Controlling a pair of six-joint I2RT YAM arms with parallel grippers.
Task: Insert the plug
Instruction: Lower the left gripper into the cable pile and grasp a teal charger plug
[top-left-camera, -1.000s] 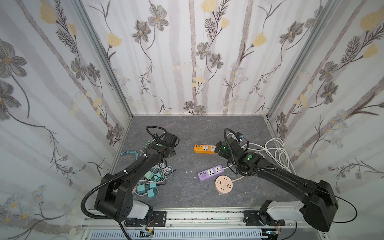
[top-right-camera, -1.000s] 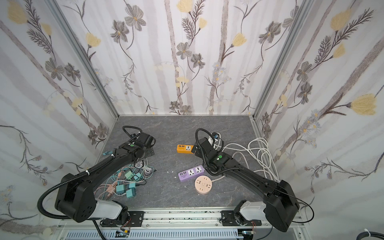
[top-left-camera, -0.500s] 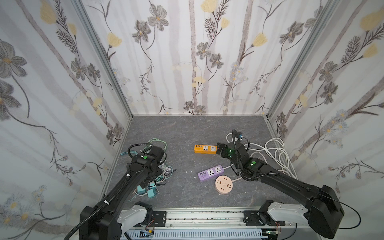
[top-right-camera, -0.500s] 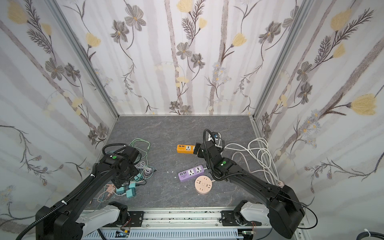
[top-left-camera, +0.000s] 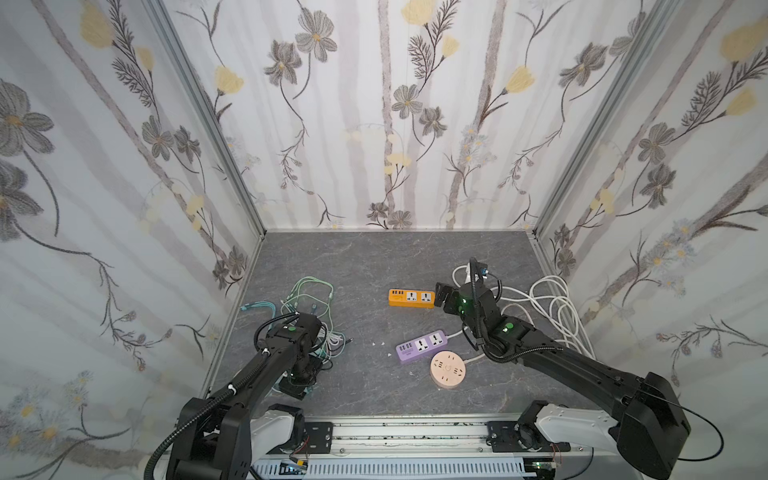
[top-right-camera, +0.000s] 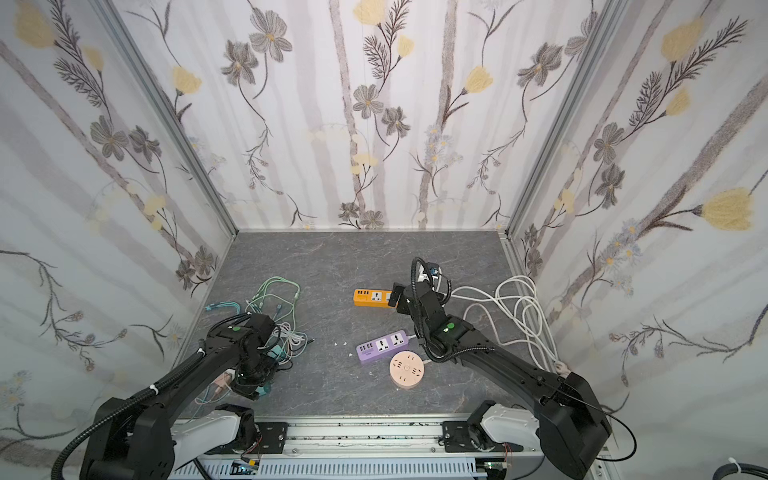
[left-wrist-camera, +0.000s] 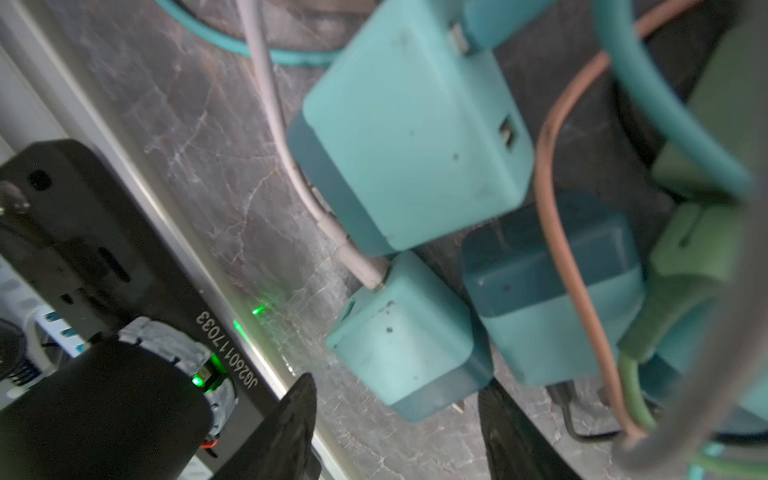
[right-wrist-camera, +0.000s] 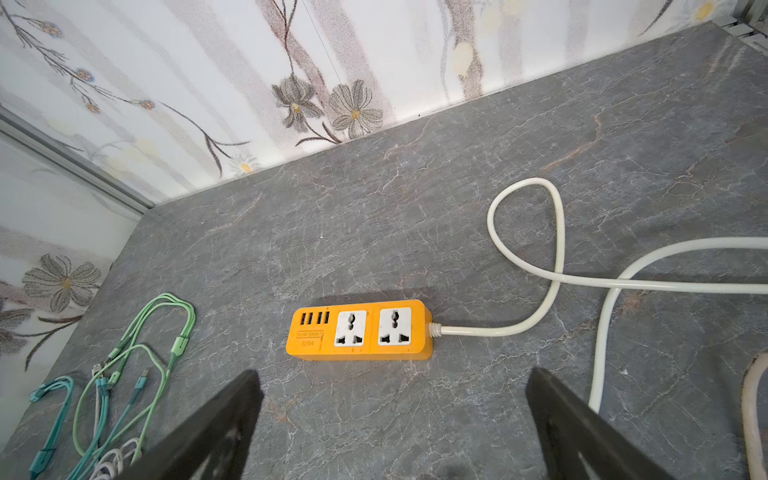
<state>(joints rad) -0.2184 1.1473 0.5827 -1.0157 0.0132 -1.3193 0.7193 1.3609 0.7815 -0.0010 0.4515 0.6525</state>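
Observation:
A small teal plug (left-wrist-camera: 405, 345) with a pale cable lies in a heap of teal plugs at the table's front left. My left gripper (left-wrist-camera: 397, 419) (top-left-camera: 297, 380) (top-right-camera: 249, 384) points down over it. Its jaws stand apart on either side of the plug's pronged end, with a gap showing on one side. An orange power strip (right-wrist-camera: 359, 330) (top-left-camera: 411, 298) (top-right-camera: 372, 298) lies flat mid-table, both sockets empty. My right gripper (right-wrist-camera: 390, 415) (top-left-camera: 442, 293) (top-right-camera: 397, 293) hovers at the strip's cable end, wide open and holding nothing.
A purple power strip (top-left-camera: 422, 347) and a round pink socket (top-left-camera: 448, 369) lie nearer the front. White cables (top-left-camera: 552, 307) loop along the right wall. Green and teal charging cables (top-left-camera: 309, 297) tangle on the left. More teal plugs (left-wrist-camera: 415, 133) crowd my left gripper.
My left arm has drawn back from the far side of the cable tangle to the plugs at the front, and its jaws have narrowed. The right gripper has shifted slightly and stays open.

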